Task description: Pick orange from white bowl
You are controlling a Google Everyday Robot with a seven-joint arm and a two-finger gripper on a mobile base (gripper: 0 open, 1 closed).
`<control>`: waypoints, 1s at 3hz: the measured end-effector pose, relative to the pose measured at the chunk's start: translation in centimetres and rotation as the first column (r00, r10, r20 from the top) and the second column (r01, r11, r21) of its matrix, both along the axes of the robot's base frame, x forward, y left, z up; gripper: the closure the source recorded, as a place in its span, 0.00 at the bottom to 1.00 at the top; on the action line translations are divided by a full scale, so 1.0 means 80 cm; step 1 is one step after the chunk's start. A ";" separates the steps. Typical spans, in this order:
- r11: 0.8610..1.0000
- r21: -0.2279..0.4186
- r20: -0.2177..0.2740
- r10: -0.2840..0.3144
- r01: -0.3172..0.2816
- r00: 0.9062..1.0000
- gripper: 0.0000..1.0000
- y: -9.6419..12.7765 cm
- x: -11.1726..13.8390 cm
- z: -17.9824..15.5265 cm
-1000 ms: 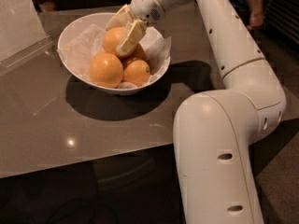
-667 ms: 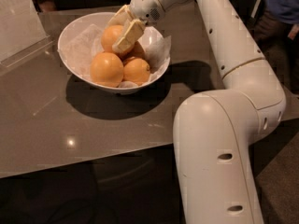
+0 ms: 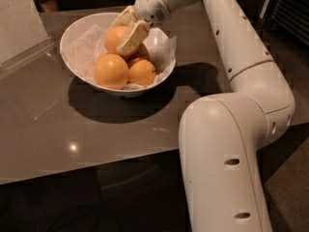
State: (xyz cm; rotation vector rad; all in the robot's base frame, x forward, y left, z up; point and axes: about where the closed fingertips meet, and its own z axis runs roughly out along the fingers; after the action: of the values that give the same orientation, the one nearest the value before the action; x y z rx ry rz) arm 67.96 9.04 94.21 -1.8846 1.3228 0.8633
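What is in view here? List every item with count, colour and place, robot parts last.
white bowl: one, glossy white, on the table's back left part.
paper lining: one, crumpled white, inside the bowl.
top orange: one, yellow-orange, uppermost in the bowl, between the claw's fingers.
other oranges: at least two, orange, side by side at the bowl's front.
table: one, glossy grey-brown, under the bowl.
pale panel: one, whitish, at the table's far left.
arm: one, white, rising at right and reaching over the table.
claw: one, cream, in the bowl, shut on the top orange.
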 end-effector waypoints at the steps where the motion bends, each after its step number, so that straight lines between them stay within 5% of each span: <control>1: 1.000 0.008 0.007 -0.008 0.008 1.000 1.00 0.005 0.004 0.002; 2: 1.000 0.010 0.015 -0.005 0.004 1.000 1.00 0.008 0.003 0.006; 3: 0.998 0.050 0.116 0.026 -0.032 0.993 1.00 0.014 -0.018 0.045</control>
State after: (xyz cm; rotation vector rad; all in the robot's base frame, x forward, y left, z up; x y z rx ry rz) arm 66.51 10.14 97.80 -1.8886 1.1950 0.7833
